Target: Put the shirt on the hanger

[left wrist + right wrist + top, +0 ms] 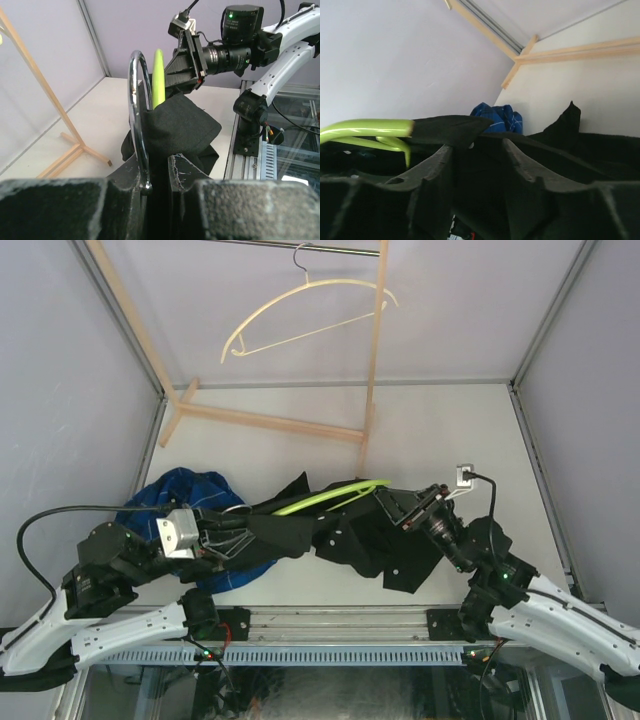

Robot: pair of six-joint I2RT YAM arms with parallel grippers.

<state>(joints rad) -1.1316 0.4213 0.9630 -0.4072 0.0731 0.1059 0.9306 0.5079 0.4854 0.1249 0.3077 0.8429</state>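
The black shirt (372,537) hangs in a bunch between my two grippers, above the table. The lime-green hanger (330,495) runs through its upper edge, with one arm showing bare. My left gripper (238,532) is shut on the shirt beside the hanger's metal hook (138,105), which stands in front of its fingers (185,172) in the left wrist view, with the green arm (159,75) and black cloth (182,125) just beyond. My right gripper (402,505) is opening on the shirt; black cloth (480,165) fills its jaws, and the green hanger end (365,127) pokes out to the left.
The blue plaid shirt (180,502) lies crumpled on the table under the left arm. A cream hanger (310,305) hangs on the rail at the back. The wooden rack's foot (270,422) and post (372,370) stand behind the shirt. Walls close both sides.
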